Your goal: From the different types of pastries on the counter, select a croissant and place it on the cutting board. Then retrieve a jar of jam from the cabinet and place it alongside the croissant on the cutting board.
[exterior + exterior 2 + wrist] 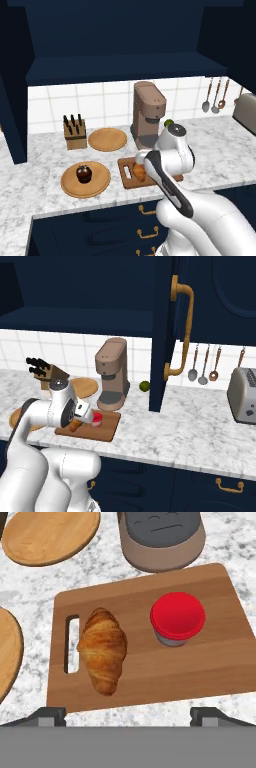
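Here the end effector (128, 714) hung open and empty above the cutting board (215, 657), where the croissant (102, 649) lay by the slot handle and the jar of jam (177, 619) stood beside it, coffee machine (161, 534) beyond

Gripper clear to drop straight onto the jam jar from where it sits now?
No. In the hand view the hand hangs open above the cutting board, but the jar of jam stands upright off to the right and ahead, not straight below, with nothing over its lid, and the croissant lies apart beside it.

No readable text, labels, brands or numbers on anything.
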You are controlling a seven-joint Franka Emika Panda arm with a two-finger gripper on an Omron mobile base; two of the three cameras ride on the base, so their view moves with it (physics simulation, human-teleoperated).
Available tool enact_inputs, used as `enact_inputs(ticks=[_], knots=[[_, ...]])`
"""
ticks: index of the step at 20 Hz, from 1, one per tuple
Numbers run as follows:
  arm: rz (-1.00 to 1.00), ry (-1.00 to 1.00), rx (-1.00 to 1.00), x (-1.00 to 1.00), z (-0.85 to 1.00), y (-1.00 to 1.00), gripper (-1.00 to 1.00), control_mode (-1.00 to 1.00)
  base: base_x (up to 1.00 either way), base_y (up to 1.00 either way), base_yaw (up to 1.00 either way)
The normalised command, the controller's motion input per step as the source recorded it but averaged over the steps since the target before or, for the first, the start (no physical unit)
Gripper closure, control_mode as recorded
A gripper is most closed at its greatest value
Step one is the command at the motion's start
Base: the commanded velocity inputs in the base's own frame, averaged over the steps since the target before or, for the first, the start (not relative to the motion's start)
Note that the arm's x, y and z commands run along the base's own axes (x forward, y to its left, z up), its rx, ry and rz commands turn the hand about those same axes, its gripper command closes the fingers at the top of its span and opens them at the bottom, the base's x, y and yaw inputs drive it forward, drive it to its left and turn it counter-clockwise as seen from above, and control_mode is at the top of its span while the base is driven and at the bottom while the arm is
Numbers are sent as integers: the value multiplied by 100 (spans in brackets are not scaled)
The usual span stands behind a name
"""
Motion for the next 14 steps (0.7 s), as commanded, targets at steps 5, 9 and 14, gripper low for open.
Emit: enact_inputs(ticks=[5, 9, 14], knots=[[7, -9, -6, -47, 25, -40, -100, -100, 0, 0, 0], [11, -1, -16, -61, 21, -51, -100, -100, 0, 0, 0], [8, -6, -17, -58, 25, -61, -100, -100, 0, 0, 0]])
